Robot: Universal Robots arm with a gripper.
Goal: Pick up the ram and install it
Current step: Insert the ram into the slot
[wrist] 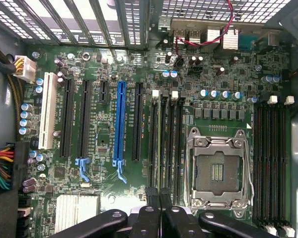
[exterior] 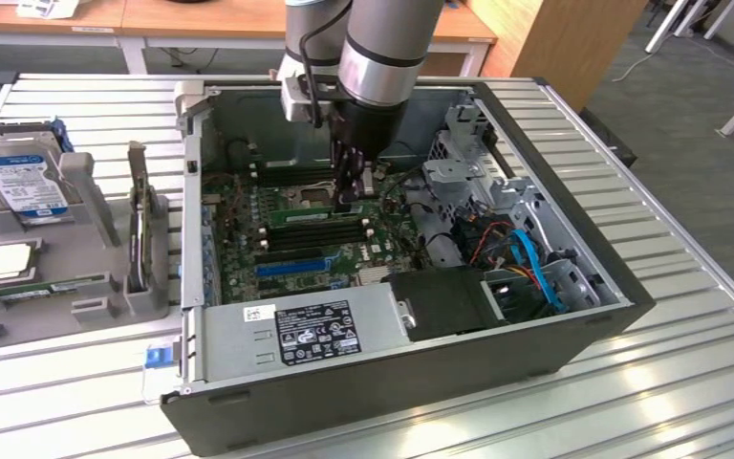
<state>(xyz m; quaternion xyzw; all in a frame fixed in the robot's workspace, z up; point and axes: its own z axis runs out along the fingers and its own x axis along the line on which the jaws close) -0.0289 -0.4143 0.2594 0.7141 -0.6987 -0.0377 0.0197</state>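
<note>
One gripper (wrist: 159, 194), closed almost fully, is positioned over four slots (wrist: 165, 144) beside one socket (wrist: 218, 171). Whether the ram is gripped cannot be told.

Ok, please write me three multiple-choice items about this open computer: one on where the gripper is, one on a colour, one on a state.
1. Where is the gripper?
A. over a hard drive
B. inside the computer case, over the motherboard
C. beside the case, over the table

2. What colour is the long slot that has black slots on both sides?
A. red
B. yellow
C. blue

3. The processor socket is:
A. empty
B. under a fan
C. holding a chip

Answers:
1 B: it hangs above the black memory slots within the case walls.
2 C: it stands out blue among the black ones.
3 A: its bare contacts show inside the metal frame.
</note>
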